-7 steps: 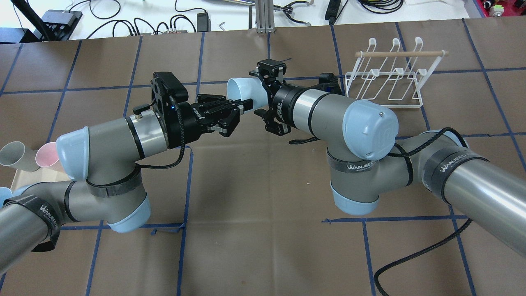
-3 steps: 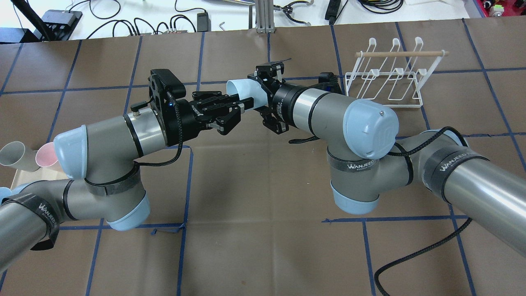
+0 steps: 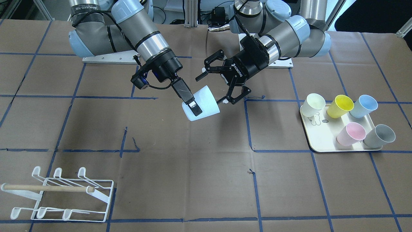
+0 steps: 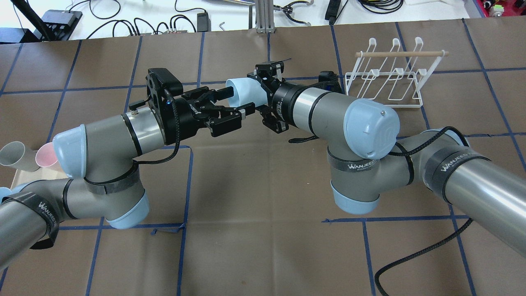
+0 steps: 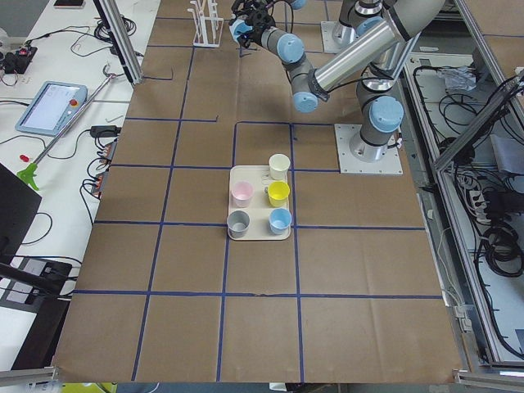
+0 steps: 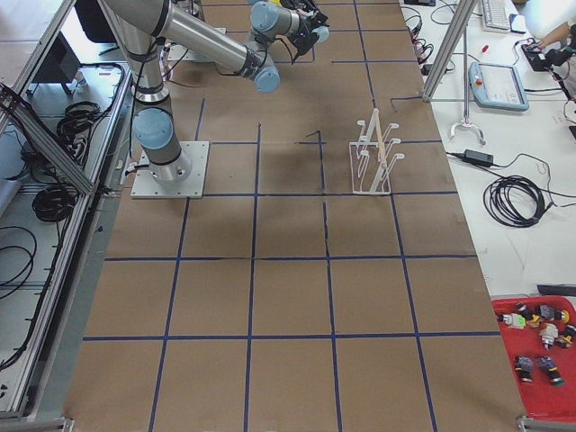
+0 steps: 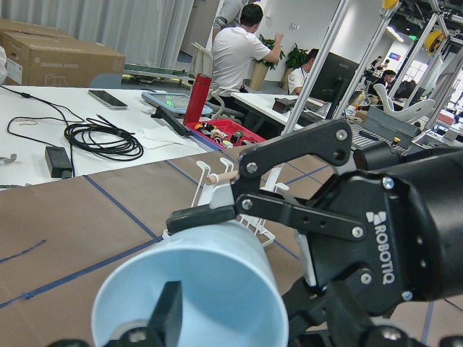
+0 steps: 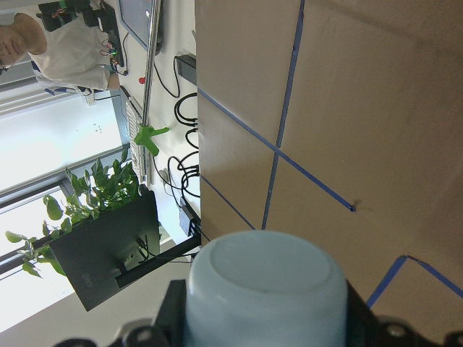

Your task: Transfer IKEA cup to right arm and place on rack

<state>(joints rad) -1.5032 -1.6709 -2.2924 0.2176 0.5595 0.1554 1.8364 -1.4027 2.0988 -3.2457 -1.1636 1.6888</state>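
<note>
The pale blue IKEA cup [image 3: 202, 104] hangs in the air over the middle of the table, lying on its side. My right gripper [image 3: 196, 107] is shut on its base end, with one finger [image 3: 194, 109] across the wall; the right wrist view shows the cup's bottom [image 8: 264, 285] between the fingers. My left gripper [image 3: 211, 91] is open, its fingers spread on either side of the cup's rim. The left wrist view looks into the cup's mouth [image 7: 195, 289]. In the overhead view the cup [image 4: 244, 93] sits between the left gripper [image 4: 233, 102] and the right gripper [image 4: 261, 98]. The white wire rack [image 4: 386, 82] stands at the far right.
A cream tray [image 3: 322, 141] on my left side holds several cups, among them a yellow cup [image 3: 339, 105] and a pink cup [image 3: 351, 133]. The rack [image 3: 61, 193] is on my right side. Brown paper with blue tape lines covers the table.
My left gripper was shut on the cup's rim and has opened its fingers. The left arm has drawn back slightly. The right gripper still holds the cup.
</note>
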